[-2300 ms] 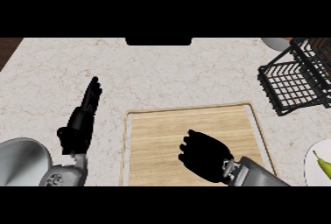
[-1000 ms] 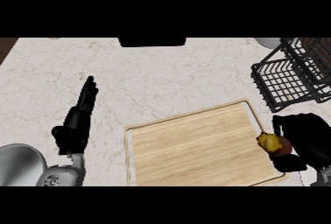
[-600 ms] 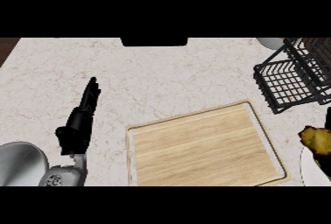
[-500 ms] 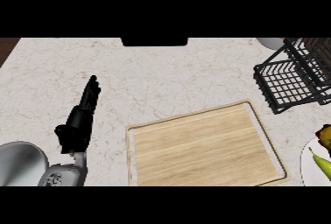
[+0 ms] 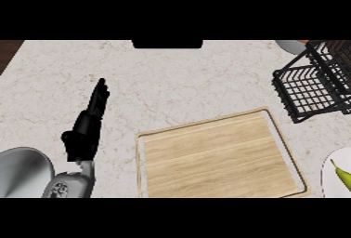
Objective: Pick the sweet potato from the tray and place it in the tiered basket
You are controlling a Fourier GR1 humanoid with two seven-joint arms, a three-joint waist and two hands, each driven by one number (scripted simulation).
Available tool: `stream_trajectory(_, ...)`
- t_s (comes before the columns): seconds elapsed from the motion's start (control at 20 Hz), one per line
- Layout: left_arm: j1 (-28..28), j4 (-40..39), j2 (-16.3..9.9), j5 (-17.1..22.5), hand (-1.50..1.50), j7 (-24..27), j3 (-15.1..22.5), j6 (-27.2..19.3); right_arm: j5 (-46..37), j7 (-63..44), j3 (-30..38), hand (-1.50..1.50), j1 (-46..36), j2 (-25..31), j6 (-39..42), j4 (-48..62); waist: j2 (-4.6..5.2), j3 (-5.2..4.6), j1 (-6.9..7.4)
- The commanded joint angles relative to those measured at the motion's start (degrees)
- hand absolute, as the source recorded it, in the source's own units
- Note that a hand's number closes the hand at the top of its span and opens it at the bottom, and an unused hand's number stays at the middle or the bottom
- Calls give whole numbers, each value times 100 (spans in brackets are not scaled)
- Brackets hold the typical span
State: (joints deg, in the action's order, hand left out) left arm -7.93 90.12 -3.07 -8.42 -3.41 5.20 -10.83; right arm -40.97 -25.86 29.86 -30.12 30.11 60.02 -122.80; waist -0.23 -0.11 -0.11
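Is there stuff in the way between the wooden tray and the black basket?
Nothing visible is. Only bare counter lies between the tray and the tiered basket. The sweet potato and the right hand aren't in view now, so their own path can't be judged. The left hand rests open, far off to the left.

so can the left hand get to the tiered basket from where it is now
Probably not easily. The left hand rests open at the view's left, while the tiered basket stands at the far right edge, with the whole wooden tray lying between them. Nothing blocks it, but it looks a long stretch across.
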Motion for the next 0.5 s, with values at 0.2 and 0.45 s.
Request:
stream_trajectory(0.2,-15,-86,20,36,0,88,-40,87,539,-925,4,150,-1407,140,184,1294,20,5,43)
stream_trajectory(0.45,151,42,148,-120,0,120,126,-2,271,-217,-81,150,-1267,669,-712,2238,31,11,54)
